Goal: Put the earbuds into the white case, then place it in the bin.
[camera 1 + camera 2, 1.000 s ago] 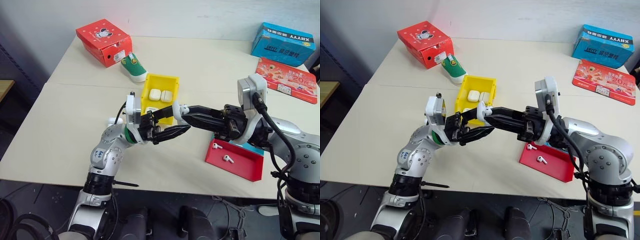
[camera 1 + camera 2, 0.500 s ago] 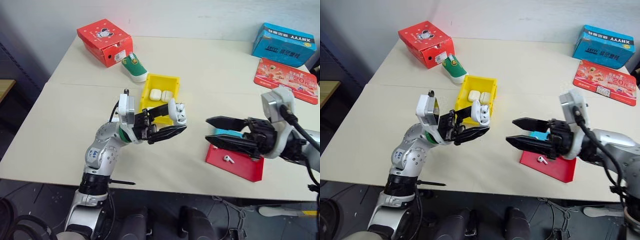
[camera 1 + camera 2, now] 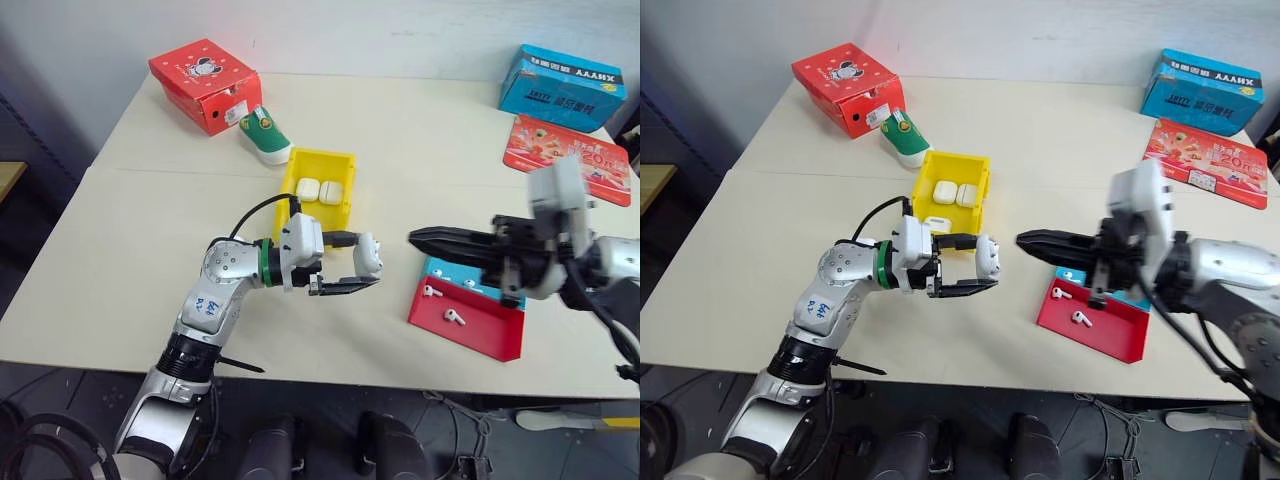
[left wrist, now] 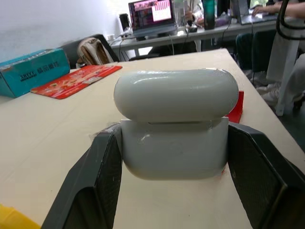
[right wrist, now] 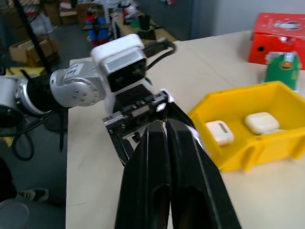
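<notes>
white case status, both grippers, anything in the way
Left gripper shut on white case, lid open, above the table. Right gripper shut, empty, facing it. Bin behind, three cases inside; path clear.

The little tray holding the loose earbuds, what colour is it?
Red tray, with a blue back edge, clearest in the left eye view.

Counter (image 3: 150, 250): bin (image 3: 344, 165) stood mid-counter with cases (image 3: 318, 189) in it; slanted tray (image 3: 480, 325) lay right, with earbuds (image 3: 454, 316) in it; cardboard box (image 3: 205, 82) stood behind-left.
</notes>
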